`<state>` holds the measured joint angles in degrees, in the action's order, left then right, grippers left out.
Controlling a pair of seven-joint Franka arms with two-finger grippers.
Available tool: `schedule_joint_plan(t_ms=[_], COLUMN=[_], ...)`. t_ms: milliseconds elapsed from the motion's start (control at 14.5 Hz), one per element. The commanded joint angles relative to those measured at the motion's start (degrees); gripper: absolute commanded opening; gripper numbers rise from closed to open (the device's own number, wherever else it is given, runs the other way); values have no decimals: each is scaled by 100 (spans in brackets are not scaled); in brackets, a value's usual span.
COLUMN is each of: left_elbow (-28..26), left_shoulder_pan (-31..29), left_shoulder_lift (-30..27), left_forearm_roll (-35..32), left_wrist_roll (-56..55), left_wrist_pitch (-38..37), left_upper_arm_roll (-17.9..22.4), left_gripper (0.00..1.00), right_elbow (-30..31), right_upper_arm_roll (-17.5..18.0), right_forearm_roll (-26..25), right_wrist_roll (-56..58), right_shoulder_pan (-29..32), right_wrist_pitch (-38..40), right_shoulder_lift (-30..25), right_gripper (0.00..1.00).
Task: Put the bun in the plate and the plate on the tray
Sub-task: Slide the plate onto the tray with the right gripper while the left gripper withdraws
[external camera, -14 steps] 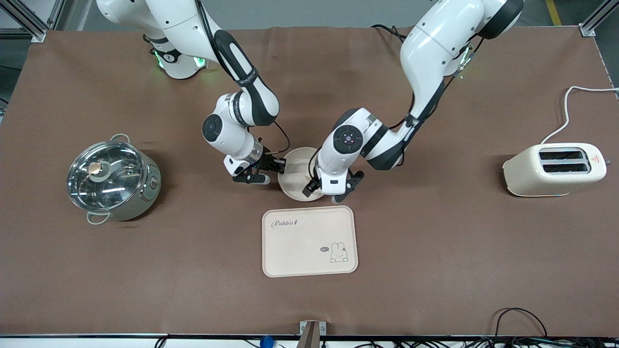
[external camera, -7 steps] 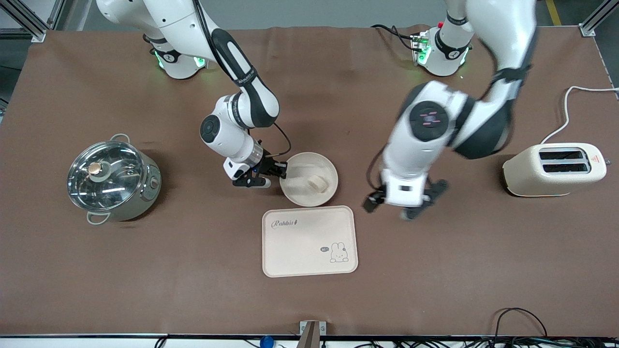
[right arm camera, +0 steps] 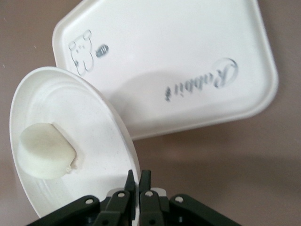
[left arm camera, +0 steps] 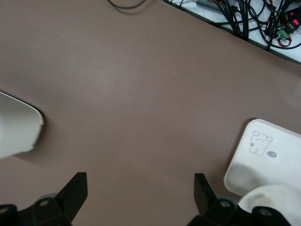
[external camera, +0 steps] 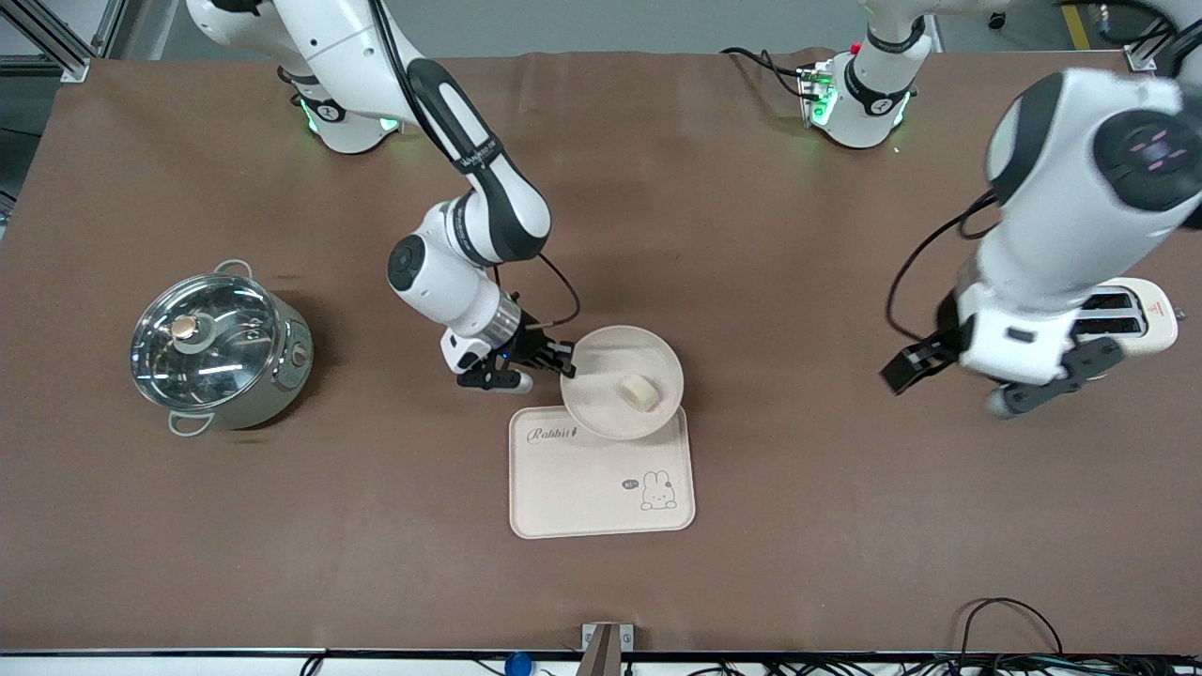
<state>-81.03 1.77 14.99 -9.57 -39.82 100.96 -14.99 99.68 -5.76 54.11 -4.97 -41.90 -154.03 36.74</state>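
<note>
My right gripper (external camera: pixel 563 364) is shut on the rim of the round cream plate (external camera: pixel 606 406) and holds it lifted over the tray's edge farthest from the front camera. The bun (external camera: pixel 637 391), a small cream lump, lies in the plate. In the right wrist view my fingers (right arm camera: pixel 138 181) pinch the plate's rim (right arm camera: pixel 120 127), with the bun (right arm camera: pixel 46 149) inside. The cream tray (external camera: pixel 601 488) with "Rabbit" lettering and a bunny lies on the table under the plate; it also shows in the right wrist view (right arm camera: pixel 188 61). My left gripper (external camera: pixel 948 385) is open and empty, raised beside the toaster.
A cream toaster (external camera: pixel 1136 314) with a white cord stands toward the left arm's end of the table. A steel pot with a glass lid (external camera: pixel 218 347) stands toward the right arm's end. The left wrist view shows a tray corner (left arm camera: pixel 263 155) and cables at the table edge.
My left arm has let the bun go in the plate and swung away toward the toaster. My right gripper has moved the plate with the bun toward the tray.
</note>
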Motion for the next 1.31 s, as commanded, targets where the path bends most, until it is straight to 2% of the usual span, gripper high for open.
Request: schedule_joint_plan(t_ms=[0, 138, 276, 414, 621, 759, 1241], left_elbow=[-176, -298, -457, -720, -1150, -1274, -1248], left_shoulder_pan=[34, 43, 78, 253, 254, 228, 254], left_shoulder_lift=[-636, -1023, -1401, -1779, -2228, -2308, -2247], left_forearm_roll=[60, 182, 524, 675, 684, 894, 877], left_wrist_roll=[832, 1701, 2187, 2828, 3348, 3401, 3419], left_wrist_pitch=[-410, -717, -789, -1068, -1281, -1368, -1439], left_upper_arm_roll=[257, 443, 819, 1215, 1261, 1287, 1217], left_gripper=[100, 100, 100, 100, 100, 100, 100], right_elbow=[-1062, -1606, -2144, -2346, -2716, -2743, -2682], right_upper_arm_roll=[14, 14, 14, 14, 5, 5, 14], right_forearm_roll=[-5, -836, -1174, -1271, -1280, -1280, -1412], right_wrist_roll=[-83, -135, -284, -302, -311, -311, -311], right_shoulder_pan=[303, 716, 937, 1052, 1105, 1096, 1087], right_wrist_pitch=[109, 1298, 1770, 1788, 1859, 1859, 1797], right_shoulder_lift=[772, 1036, 1291, 1458, 1739, 1793, 1810], right_gripper=[0, 0, 0, 0, 0, 0, 0])
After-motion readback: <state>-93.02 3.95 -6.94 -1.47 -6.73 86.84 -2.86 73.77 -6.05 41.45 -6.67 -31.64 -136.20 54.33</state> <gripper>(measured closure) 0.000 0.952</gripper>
